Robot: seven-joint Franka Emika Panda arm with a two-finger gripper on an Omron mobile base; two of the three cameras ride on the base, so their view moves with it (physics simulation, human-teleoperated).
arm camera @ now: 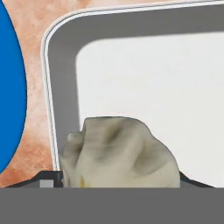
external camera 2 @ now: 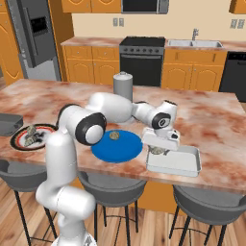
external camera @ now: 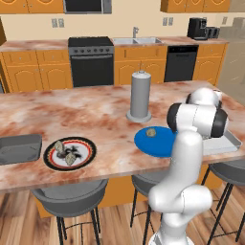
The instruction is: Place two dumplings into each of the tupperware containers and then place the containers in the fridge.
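My gripper hangs over the left end of the pale tupperware container, shut on a beige dumpling. In the hand view the dumpling spans the gap between the fingertips, above the container's left side. Another dumpling lies on the round blue plate. Two more dumplings sit on the white plate with the black-red rim. The dark grey tupperware container stands at the counter's far left. The fridge is at the back left.
A tall grey paper towel holder stands on the island behind the blue plate. Grey bar stools line the island's near edge. A black oven, sink and dishwasher run along the back wall.
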